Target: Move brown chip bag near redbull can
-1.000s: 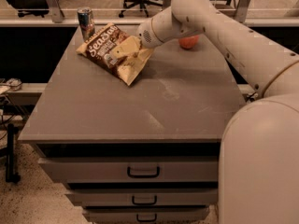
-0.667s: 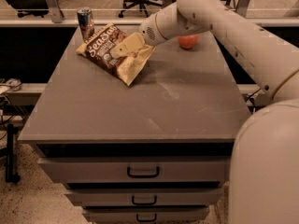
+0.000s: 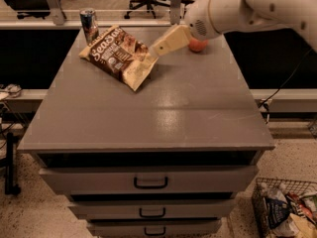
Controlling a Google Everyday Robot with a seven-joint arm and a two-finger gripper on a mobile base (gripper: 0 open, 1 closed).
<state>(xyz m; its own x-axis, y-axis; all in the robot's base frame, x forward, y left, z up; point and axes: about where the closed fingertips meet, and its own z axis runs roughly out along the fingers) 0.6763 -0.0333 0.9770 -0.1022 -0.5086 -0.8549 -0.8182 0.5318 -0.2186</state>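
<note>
The brown chip bag [image 3: 116, 55] lies flat at the back left of the grey cabinet top [image 3: 163, 108], with white "SeaSalt" script and cream edges. The redbull can [image 3: 89, 26] stands upright at the back left corner, just beyond the bag's upper left corner and very close to it. My gripper [image 3: 153, 53] reaches in from the right on the white arm [image 3: 233, 9], and its cream tip is at the bag's right edge. It is open and does not hold the bag.
A red-orange apple [image 3: 198, 45] sits at the back of the top, just behind the gripper's wrist. The cabinet has three drawers with dark handles [image 3: 150, 182]. A wire basket [image 3: 286, 209] of colourful packets stands on the floor at the lower right. Office chairs stand behind.
The arm has lifted and swung right, with the gripper tip now at the bag's right edge. The bag and can have stayed about where they were.
</note>
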